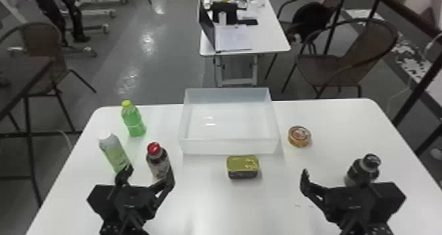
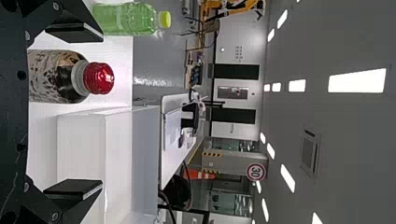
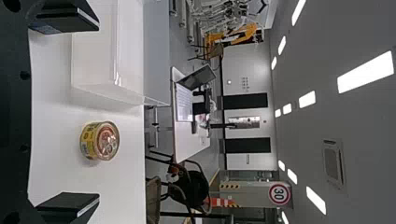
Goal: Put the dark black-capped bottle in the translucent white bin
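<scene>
Standing on the white table [image 1: 210, 211] at the robot's right, the dark black-capped bottle [image 1: 363, 170] is just beyond the right gripper [image 1: 334, 178]. That gripper's two fingers are spread wide, with an empty gap; its outer finger overlaps the dark bottle in the head view, and as black sits against black there, I can't tell whether they touch. The left gripper [image 1: 149, 175] is also wide open and grips nothing. Beyond it are the red-capped bottle [image 1: 159, 162] and, farther left, a green and white carton [image 1: 114, 152]; contact with either is hard to judge.

The translucent white bin [image 1: 230, 146] sits at the middle of the far side, well apart from the dark black-capped bottle. Just in front of it is a rectangular tin [image 1: 242, 167], with a round tin [image 1: 299, 136] near its right side. A green bottle [image 1: 133, 119] stands left of the bin.
</scene>
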